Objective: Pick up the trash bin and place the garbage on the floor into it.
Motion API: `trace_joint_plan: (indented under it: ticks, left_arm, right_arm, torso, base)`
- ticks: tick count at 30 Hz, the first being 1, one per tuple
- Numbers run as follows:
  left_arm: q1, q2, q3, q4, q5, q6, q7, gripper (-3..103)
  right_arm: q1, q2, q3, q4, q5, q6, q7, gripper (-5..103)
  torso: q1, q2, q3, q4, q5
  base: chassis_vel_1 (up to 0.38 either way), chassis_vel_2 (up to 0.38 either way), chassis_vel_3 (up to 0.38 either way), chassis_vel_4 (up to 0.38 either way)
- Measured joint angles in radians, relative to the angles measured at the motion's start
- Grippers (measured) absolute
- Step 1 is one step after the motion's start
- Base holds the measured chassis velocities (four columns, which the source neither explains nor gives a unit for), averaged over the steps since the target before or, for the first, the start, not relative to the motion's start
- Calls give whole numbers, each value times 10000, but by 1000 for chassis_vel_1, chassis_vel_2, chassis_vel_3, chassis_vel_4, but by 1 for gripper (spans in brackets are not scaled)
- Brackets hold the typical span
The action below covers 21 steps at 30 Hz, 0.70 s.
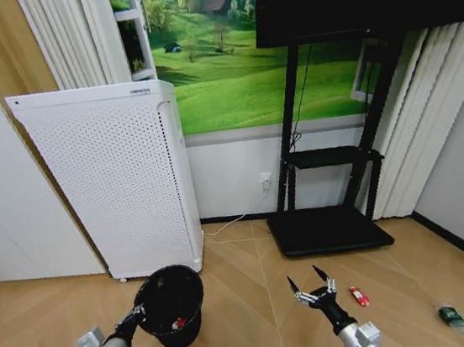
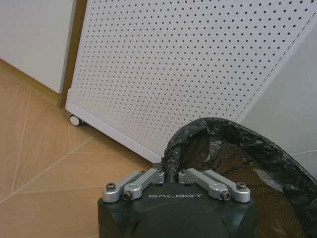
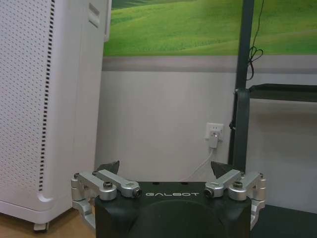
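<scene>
The trash bin (image 1: 174, 306), a small black mesh basket with a black liner, is held just left of centre in the head view. My left gripper (image 1: 138, 313) is shut on its near-left rim; the left wrist view shows the same gripper (image 2: 171, 168) pinching the liner edge of the bin (image 2: 237, 153). One red-and-white piece of garbage (image 1: 179, 323) lies inside the bin. My right gripper (image 1: 311, 284) hangs open and holds nothing, its fingers spread wide in the right wrist view (image 3: 165, 168). A red piece of garbage (image 1: 360, 297) lies on the floor just right of it. A green-labelled bottle (image 1: 453, 317) lies farther right.
A tall white perforated appliance (image 1: 118, 175) stands right behind the bin, on small wheels (image 2: 75, 119). A black TV stand (image 1: 332, 229) with a flat base sits against the wall ahead of the right arm. A cable runs to a wall socket (image 3: 213, 135).
</scene>
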Motion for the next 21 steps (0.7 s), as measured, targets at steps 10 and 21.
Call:
trace_joint_plan:
  ticks: [10,21]
  left_arm:
    - [554,-227,-1005,-333,-69,133,-141,7]
    - [940,-481,-1496,-350,-76,131,-149,7]
  right_arm:
    - [231,191,90,-934,-826,82,538,100]
    - [1461,-130,-525,-2324,-1391,-1368,1888,100]
  torso:
    - [1,-1,1,-1,-1]
    - [1,-1,1,1,1]
  base:
    - [-254,-259,245,266]
    - [-116,-123,123,116]
